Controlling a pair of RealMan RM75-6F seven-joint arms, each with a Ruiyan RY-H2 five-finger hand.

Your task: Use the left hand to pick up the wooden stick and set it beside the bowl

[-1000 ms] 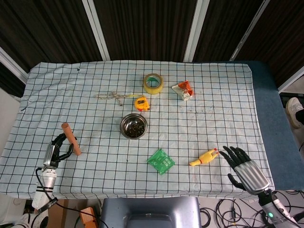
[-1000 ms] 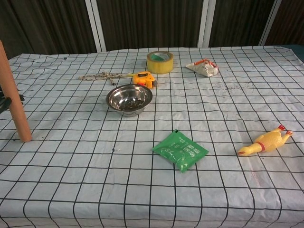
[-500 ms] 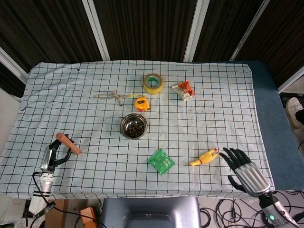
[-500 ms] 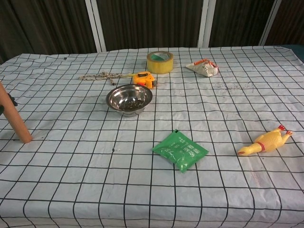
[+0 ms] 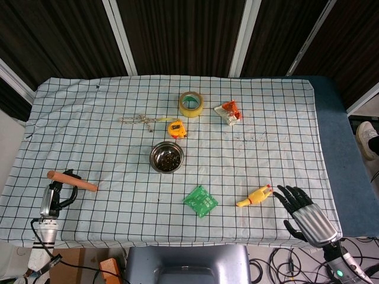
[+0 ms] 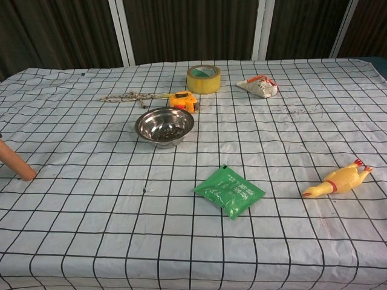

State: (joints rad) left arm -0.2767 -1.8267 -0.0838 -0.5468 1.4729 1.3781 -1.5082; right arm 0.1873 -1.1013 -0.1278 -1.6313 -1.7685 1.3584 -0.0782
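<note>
The desk (image 5: 284, 118) wears a white cloth with a black grid. The wooden stick (image 5: 72, 181) is reddish brown, the bowl (image 5: 166, 157) shiny silver with dark bits inside. Tape roll (image 5: 191, 103) pale yellow; tape measure (image 5: 177, 128) yellow and black; packet (image 5: 201, 201) green; rubber chicken (image 5: 254, 196) yellow with a red comb; crumpled wrapper (image 5: 228, 111) white and orange; cord (image 5: 141, 120) beige. Each robot hand, left (image 5: 54, 198) and right (image 5: 303, 212), is black and silver

Left hand (image 5: 57, 195) at the near left table edge grips the stick (image 5: 72, 181); right hand (image 5: 303, 212) rests open, fingers spread, near right
</note>
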